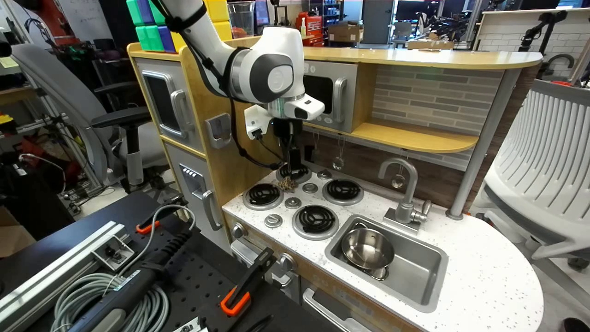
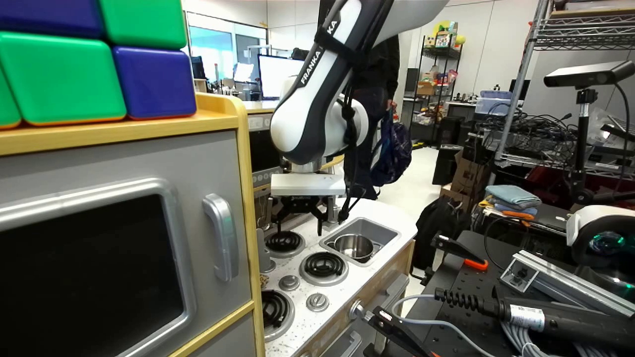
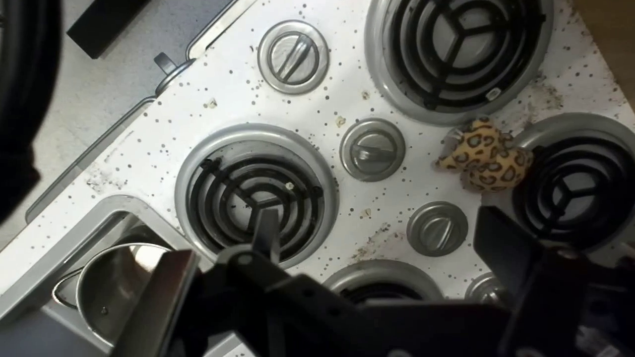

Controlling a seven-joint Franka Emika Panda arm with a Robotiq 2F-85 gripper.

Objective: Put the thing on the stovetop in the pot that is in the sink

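A small leopard-print plush thing (image 3: pixel 488 158) lies on the white stovetop (image 3: pixel 317 109), between the burners and touching or close to one burner's edge. It also shows in both exterior views (image 1: pixel 288 184) (image 2: pixel 263 280), partly hidden by the cabinet edge in one of them. My gripper (image 3: pixel 377 218) is open and empty above the stovetop, with its fingers wide apart. In an exterior view the gripper (image 2: pixel 299 229) hangs above the burners, pointing down. The steel pot (image 1: pixel 368 249) stands in the grey sink (image 1: pixel 435 288). The pot (image 3: pixel 111 292) is partly hidden by a finger in the wrist view.
A chrome faucet (image 1: pixel 405 193) rises behind the sink. A tall toy cabinet (image 2: pixel 149 148) stands beside the stovetop, and a shelf with a toy microwave (image 1: pixel 329 92) overhangs the back. A black table (image 1: pixel 203 272) with cables and clamps stands in front.
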